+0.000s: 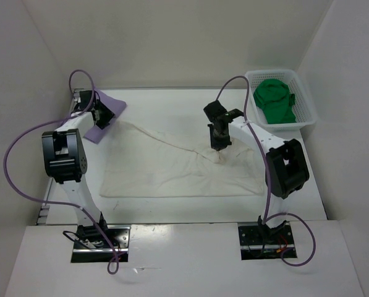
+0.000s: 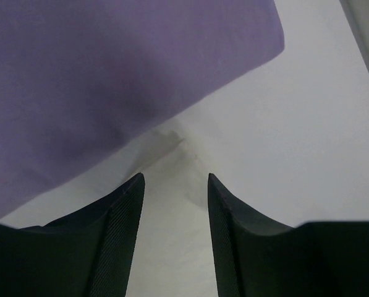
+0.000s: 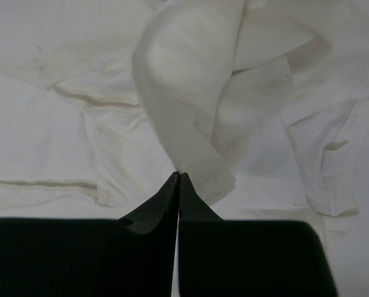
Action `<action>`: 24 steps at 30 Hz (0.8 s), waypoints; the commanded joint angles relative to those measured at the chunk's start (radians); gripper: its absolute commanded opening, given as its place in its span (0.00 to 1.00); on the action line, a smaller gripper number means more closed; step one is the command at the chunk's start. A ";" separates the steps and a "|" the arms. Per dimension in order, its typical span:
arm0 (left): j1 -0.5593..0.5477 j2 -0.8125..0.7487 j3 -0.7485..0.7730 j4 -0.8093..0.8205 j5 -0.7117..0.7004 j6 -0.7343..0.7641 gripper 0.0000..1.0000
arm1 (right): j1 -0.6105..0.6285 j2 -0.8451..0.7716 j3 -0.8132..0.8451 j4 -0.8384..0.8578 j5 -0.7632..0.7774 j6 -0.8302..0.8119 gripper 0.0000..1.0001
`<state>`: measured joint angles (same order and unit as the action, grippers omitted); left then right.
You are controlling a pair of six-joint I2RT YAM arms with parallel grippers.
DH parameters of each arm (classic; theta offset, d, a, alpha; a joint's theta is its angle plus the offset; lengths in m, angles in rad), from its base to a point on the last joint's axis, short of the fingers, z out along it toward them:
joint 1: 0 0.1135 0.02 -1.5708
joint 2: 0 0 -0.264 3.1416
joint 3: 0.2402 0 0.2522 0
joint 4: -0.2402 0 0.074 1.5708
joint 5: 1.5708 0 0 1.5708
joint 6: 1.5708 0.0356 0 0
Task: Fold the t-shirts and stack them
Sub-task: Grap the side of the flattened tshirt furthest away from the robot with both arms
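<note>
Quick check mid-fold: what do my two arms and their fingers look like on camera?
Both the left arm and right arm have white links with bulky black joint housings. A purple cable loops along each. The fingers are black, tapered, with ribbed inner faces.

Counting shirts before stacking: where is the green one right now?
In the top view, the green t-shirt lies bunched inside the white mesh basket at the far right.

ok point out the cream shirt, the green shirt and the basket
cream shirt (image 1: 165, 173), top view, flat middle
green shirt (image 1: 275, 99), top view, bunched middle
basket (image 1: 306, 96), top view, right wall
</note>
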<state>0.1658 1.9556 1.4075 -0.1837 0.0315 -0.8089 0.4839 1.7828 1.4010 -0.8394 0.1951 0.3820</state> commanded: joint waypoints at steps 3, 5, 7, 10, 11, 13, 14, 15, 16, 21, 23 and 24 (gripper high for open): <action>-0.055 0.088 0.119 -0.025 -0.048 0.040 0.56 | -0.048 -0.010 0.075 0.013 -0.048 0.029 0.00; -0.055 0.106 0.155 -0.034 -0.071 0.040 0.56 | -0.090 -0.019 0.085 0.042 -0.123 0.038 0.00; -0.055 0.134 0.176 -0.034 -0.090 0.050 0.57 | -0.126 -0.029 0.113 0.057 -0.173 0.049 0.00; -0.055 0.157 0.227 -0.057 -0.116 0.050 0.57 | -0.146 -0.029 0.134 0.071 -0.204 0.049 0.00; -0.064 0.169 0.237 -0.069 -0.116 0.050 0.57 | -0.146 -0.019 0.147 0.071 -0.204 0.049 0.00; -0.065 0.178 0.251 -0.089 -0.116 0.060 0.54 | -0.146 -0.019 0.147 0.071 -0.204 0.049 0.00; -0.065 0.178 0.251 -0.098 -0.125 0.069 0.49 | -0.146 -0.010 0.147 0.071 -0.204 0.049 0.00; -0.065 0.178 0.251 -0.099 -0.125 0.070 0.49 | -0.146 -0.010 0.147 0.071 -0.204 0.049 0.00; -0.065 0.168 0.237 -0.099 -0.149 0.080 0.49 | -0.146 -0.010 0.147 0.071 -0.195 0.049 0.00; -0.065 0.118 0.185 -0.108 -0.203 0.100 0.53 | -0.146 0.001 0.136 0.101 -0.195 0.049 0.00; -0.065 0.118 0.185 -0.120 -0.216 0.119 0.55 | -0.146 0.010 0.136 0.102 -0.195 0.049 0.00; -0.074 0.118 0.185 -0.132 -0.216 0.119 0.57 | -0.146 0.010 0.136 0.102 -0.195 0.049 0.00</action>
<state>0.0994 2.1174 1.5982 -0.2924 -0.1398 -0.7303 0.3313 1.7851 1.5055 -0.7849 0.0025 0.4286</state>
